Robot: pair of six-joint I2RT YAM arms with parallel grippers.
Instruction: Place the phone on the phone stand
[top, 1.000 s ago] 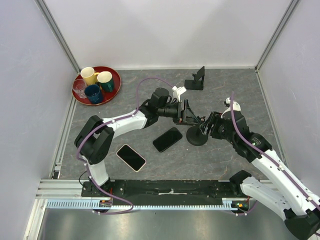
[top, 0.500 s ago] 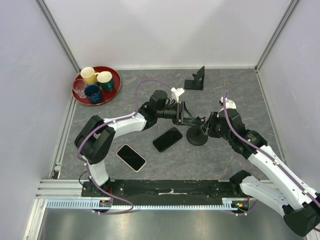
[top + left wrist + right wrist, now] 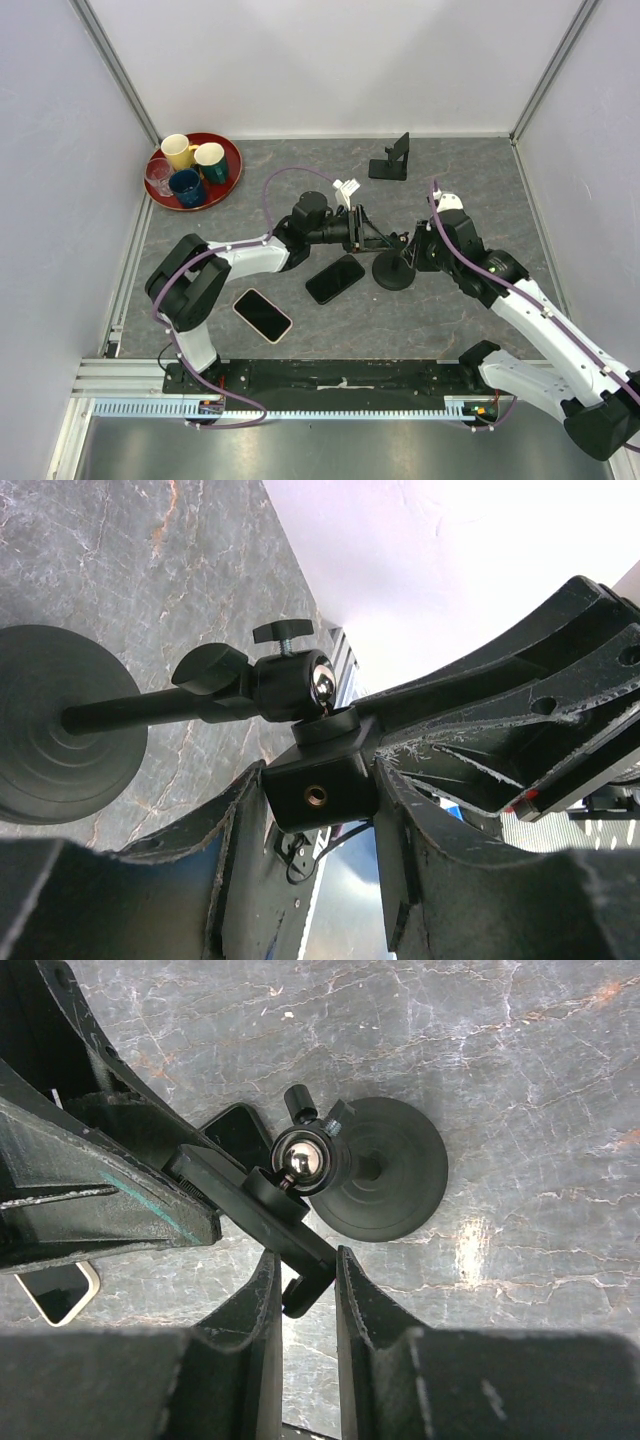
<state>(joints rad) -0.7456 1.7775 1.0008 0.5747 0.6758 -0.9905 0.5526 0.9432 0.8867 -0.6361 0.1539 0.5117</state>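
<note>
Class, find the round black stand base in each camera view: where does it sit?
Top external: round base, middle of the picture.
Left wrist: at the left edge.
Right wrist: right of centre.
Shared landmark: the shiny ball joint, seen in both wrist views.

The grey table (image 3: 480,190) carries a red tray (image 3: 233,160), black phone (image 3: 335,278), pale-rimmed phone (image 3: 262,315), phone stand (image 3: 390,165) and round-based mount (image 3: 393,274).
</note>
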